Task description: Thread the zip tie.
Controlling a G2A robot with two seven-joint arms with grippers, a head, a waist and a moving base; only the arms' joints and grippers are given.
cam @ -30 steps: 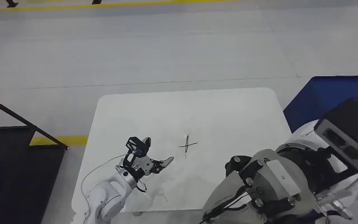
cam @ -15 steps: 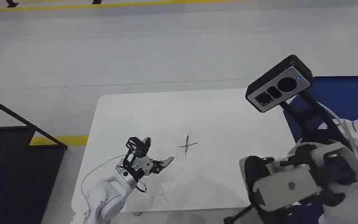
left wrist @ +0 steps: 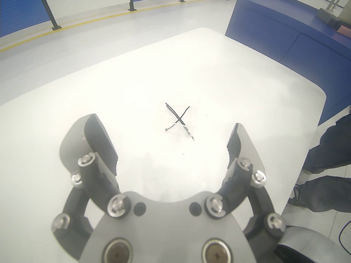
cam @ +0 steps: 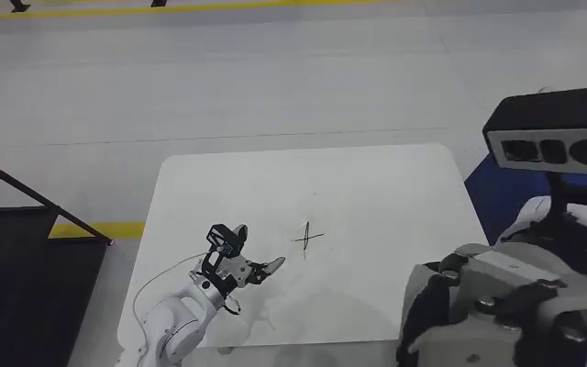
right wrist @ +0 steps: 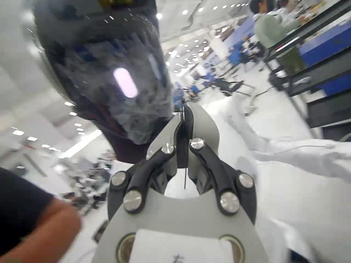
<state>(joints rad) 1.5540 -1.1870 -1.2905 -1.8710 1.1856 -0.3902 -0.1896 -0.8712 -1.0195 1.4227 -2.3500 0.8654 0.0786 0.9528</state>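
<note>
Three thin black zip ties lie crossed near the middle of the white table; in the top view the crossed zip ties sit just right of my left gripper. My left gripper hovers well above the table, a short way from them, open with nothing between its fingers. My right gripper is lifted off the table and points up at the room. It is shut on a thin black zip tie that sticks out of both ends of the pads. The right arm is raised at the table's near right corner.
A blue cabinet stands just past the table's right edge. A person's legs stand at that side, and a hand shows beside the right wrist. The table has bare white surface all around the ties.
The right arm has swung upward and to the right at the near right corner, its wrist camera rising past the table edge. The left arm and the crossed ties have not moved.
</note>
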